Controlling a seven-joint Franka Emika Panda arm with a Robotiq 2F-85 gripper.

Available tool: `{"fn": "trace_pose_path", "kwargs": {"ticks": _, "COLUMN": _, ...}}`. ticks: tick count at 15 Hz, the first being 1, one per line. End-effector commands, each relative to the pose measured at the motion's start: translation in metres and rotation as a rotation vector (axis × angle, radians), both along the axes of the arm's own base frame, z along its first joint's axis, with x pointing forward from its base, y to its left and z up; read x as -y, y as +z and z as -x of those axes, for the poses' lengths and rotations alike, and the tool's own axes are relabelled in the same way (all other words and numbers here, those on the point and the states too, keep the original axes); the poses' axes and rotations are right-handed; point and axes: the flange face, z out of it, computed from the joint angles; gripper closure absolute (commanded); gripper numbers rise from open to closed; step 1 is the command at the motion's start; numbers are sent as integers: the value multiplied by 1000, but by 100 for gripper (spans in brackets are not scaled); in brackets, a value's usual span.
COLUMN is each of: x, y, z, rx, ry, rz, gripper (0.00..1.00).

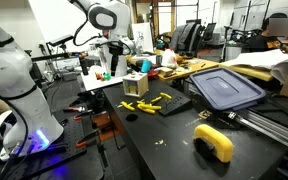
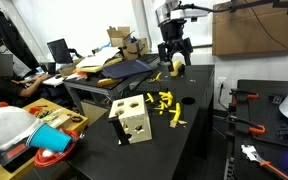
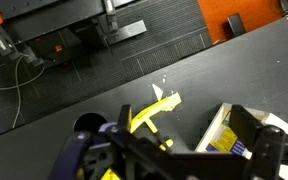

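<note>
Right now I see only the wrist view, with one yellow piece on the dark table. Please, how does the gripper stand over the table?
Observer: The gripper hangs open, raised above the table, and holds nothing.
Operator: Are there more yellow pieces?
Observer: Yes, several yellow pieces lie scattered beside a wooden box.
Operator: What is on that box?
Observer: Dark holes show in its top and side faces.
</note>
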Motion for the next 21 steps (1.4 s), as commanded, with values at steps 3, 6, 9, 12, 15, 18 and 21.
{"fn": "trace_pose_path", "kwargs": {"ticks": 3, "x": -19, "y": -30, "z": -54, "rx": 30, "ry": -82, "rz": 36, "gripper": 0}}
{"fn": "trace_pose_path", "kwargs": {"ticks": 6, "x": -8, "y": -50, "z": -92, "rx": 51, "ry": -109, "rz": 59, "gripper": 0}}
{"fn": "trace_pose_path", "kwargs": {"ticks": 9, "x": 10, "y": -64, "z": -130, "rx": 82, "ry": -101, "rz": 104, "gripper": 0}}
{"fn": "trace_pose_path", "kwargs": {"ticks": 12, "x": 34, "y": -75, "z": -164, "rx": 93, "ry": -102, "rz": 138, "gripper": 0}}
{"fn": "trace_pose_path", "kwargs": {"ticks": 15, "x": 49, "y": -93, "z": -186, "rx": 83, "ry": -116, "rz": 141, "gripper": 0}}
{"fn": "trace_pose_path", "kwargs": {"ticks": 18, "x": 54, "y": -117, "z": -199, "rx": 59, "ry": -121, "rz": 149, "gripper": 0}}
{"fn": "trace_pose_path", "kwargs": {"ticks": 21, "x": 57, "y": -143, "z": -206, "rx": 29, "ry": -114, "rz": 150, "gripper": 0}}
